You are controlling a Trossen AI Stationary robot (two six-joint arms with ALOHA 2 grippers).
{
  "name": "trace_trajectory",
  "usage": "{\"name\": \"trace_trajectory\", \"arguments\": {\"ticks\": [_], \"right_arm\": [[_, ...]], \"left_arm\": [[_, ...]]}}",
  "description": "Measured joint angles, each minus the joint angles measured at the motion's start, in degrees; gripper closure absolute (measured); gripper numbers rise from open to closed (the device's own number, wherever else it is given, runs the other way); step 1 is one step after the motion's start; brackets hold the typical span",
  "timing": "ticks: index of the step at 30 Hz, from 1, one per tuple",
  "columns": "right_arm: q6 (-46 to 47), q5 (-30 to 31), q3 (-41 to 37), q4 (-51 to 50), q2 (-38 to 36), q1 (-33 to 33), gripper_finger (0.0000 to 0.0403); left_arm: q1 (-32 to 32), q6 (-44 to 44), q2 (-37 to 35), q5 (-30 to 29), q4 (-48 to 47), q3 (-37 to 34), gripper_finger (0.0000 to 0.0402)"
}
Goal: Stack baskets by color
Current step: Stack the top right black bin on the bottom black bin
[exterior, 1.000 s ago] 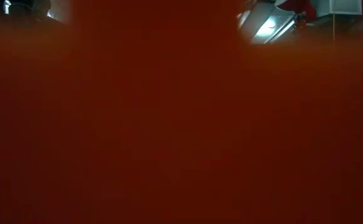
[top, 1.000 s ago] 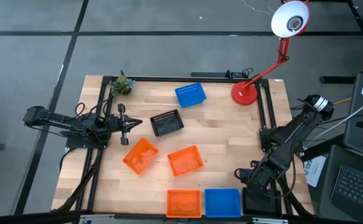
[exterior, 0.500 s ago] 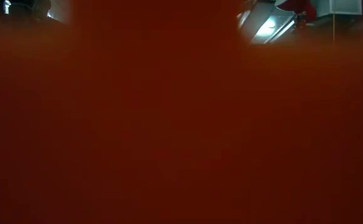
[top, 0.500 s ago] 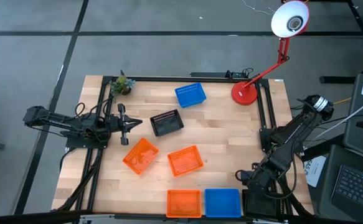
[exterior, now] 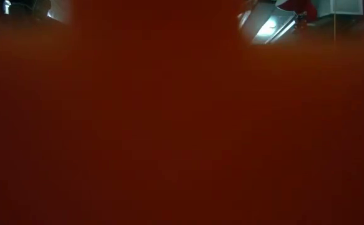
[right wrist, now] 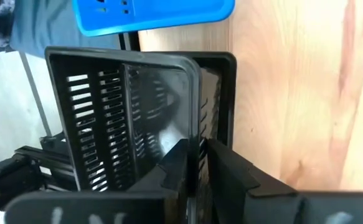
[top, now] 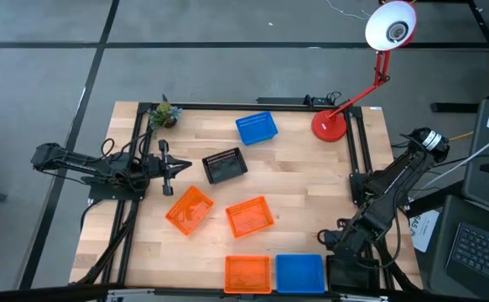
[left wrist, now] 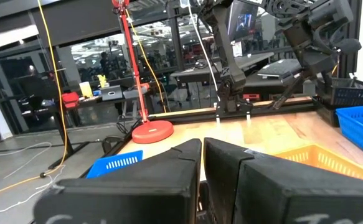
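Several baskets lie on the wooden table [top: 311,168]: a blue one [top: 257,127] at the far side, a black one [top: 225,165] in the middle, two orange ones [top: 189,209] [top: 250,216] nearer. An orange one [top: 248,273] and a blue one [top: 299,273] sit at the near edge. My right gripper [top: 335,242] is at the near right corner, shut on a black basket [right wrist: 106,124]. That basket stands tilted against a second black basket [right wrist: 226,93]. My left gripper [top: 181,166] hovers shut at the left, beside the middle black basket, holding nothing. My right gripper has the black basket's side wall [right wrist: 200,127] between its two fingers, one finger [right wrist: 172,165] inside the basket and one [right wrist: 231,171] outside. The fingers come steeply from above. The basket sits tilted in the hold; whether it rests on the second black basket I cannot tell.
A red desk lamp [top: 330,124] stands at the far right corner, its head reaching beyond the table. A small potted plant [top: 164,113] is at the far left corner. Black rails [top: 357,151] run along the table's sides. An orange basket close to the lens [exterior: 169,125] fills the low view.
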Motion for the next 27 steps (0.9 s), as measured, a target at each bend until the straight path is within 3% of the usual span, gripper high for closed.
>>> {"name": "trace_trajectory", "arguments": {"ticks": [18, 27], "right_arm": [[3.35, -3.15, 0.0, 3.28, 0.02, 0.02, 0.0342], [4.0, -1.03, 0.0, 2.57, 0.02, 0.02, 0.027]], "left_arm": [[0.0, -0.13, 0.0, 0.0, 0.39, 0.0, 0.0388], [0.0, -0.31, 0.02, 0.01, 0.39, 0.01, 0.0388]]}}
